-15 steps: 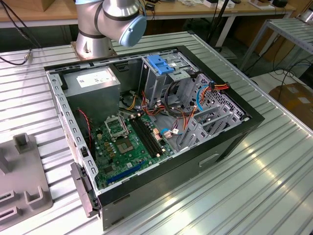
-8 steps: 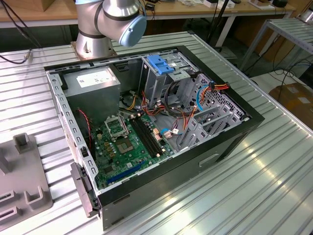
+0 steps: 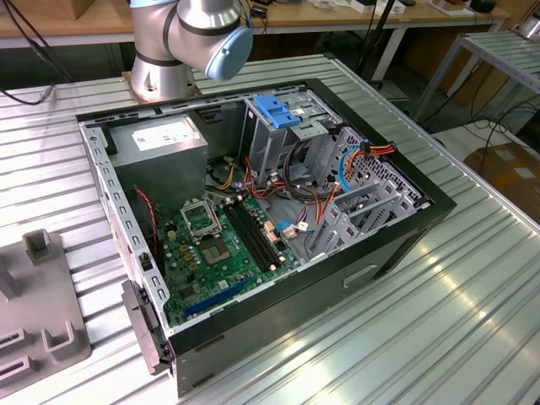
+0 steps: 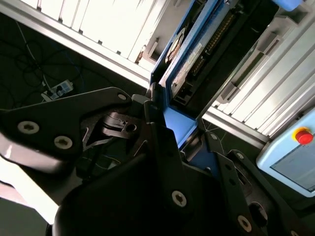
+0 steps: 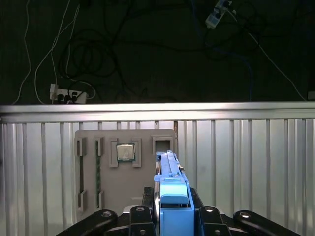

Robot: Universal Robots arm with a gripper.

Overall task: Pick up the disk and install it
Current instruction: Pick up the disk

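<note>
Your end effector (image 5: 171, 219) is clenched on the disk (image 5: 170, 172), blue rail edge-on in its grip. Beyond it lie the grey fixture tray (image 5: 125, 196) and ribbed counter (image 5: 246, 162). The open computer case (image 3: 253, 211) stands beside that tray.

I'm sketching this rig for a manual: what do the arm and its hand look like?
The arm is silver-grey metal tubing with bulky rounded joints, one closed by a round light-blue cap. The hand is matte black, built of flat angular links fastened with silver screws.
</note>
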